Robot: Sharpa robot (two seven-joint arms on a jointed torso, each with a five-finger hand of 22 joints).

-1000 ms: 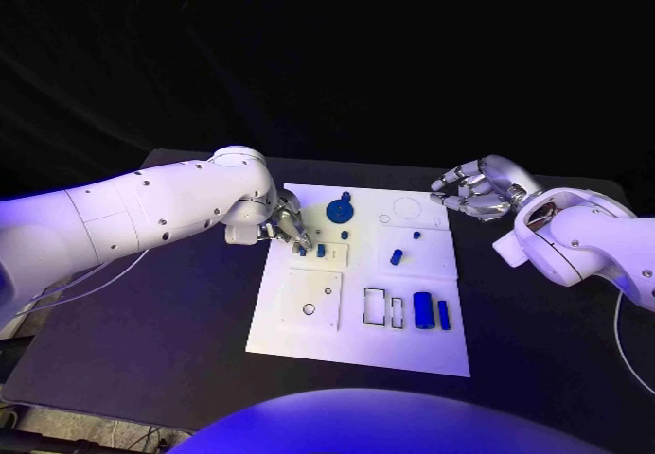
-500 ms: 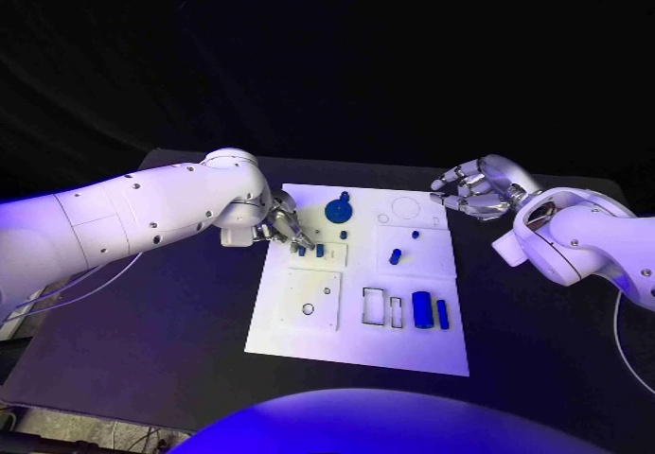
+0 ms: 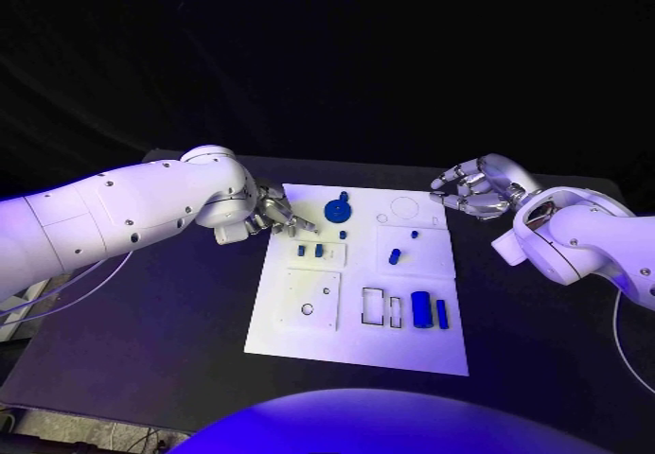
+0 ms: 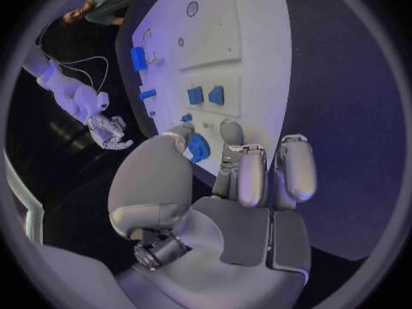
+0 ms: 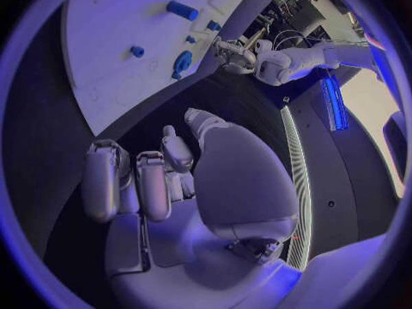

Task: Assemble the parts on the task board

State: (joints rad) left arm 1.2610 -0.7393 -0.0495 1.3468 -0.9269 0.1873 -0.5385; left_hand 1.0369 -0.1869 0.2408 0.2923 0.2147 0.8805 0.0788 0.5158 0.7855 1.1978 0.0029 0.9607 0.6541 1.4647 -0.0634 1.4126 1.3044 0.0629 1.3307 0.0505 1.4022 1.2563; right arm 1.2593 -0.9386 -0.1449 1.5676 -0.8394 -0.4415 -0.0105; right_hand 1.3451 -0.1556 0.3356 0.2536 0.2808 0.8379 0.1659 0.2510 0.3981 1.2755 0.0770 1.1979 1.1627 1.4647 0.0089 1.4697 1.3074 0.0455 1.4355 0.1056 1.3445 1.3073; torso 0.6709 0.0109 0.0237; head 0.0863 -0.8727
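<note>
The white task board (image 3: pixel 358 333) lies in the middle of the black table. Two small blue pieces (image 3: pixel 309 251) stand side by side in its upper left; the left wrist view shows them too (image 4: pixel 206 95). A round blue part (image 3: pixel 337 208) sits near the far edge, and a short blue peg (image 3: pixel 395 255) stands mid-board. Two blue blocks (image 3: pixel 432 311) lie at the right. My left hand (image 3: pixel 277 218) hovers at the board's left edge, fingers apart (image 4: pixel 249 178), holding nothing. My right hand (image 3: pixel 476 190) hangs beyond the far right corner, fingers loosely bent (image 5: pixel 163 178), empty.
Outlined recesses (image 3: pixel 380 307) and a small round hole (image 3: pixel 308 308) mark the near half of the board. Bare black table (image 3: pixel 150 331) stretches to the left of the board, and there is more bare table (image 3: pixel 546 331) to its right.
My left hand has moved slightly forward, away from the two small blue pieces. The right hand has stayed put.
</note>
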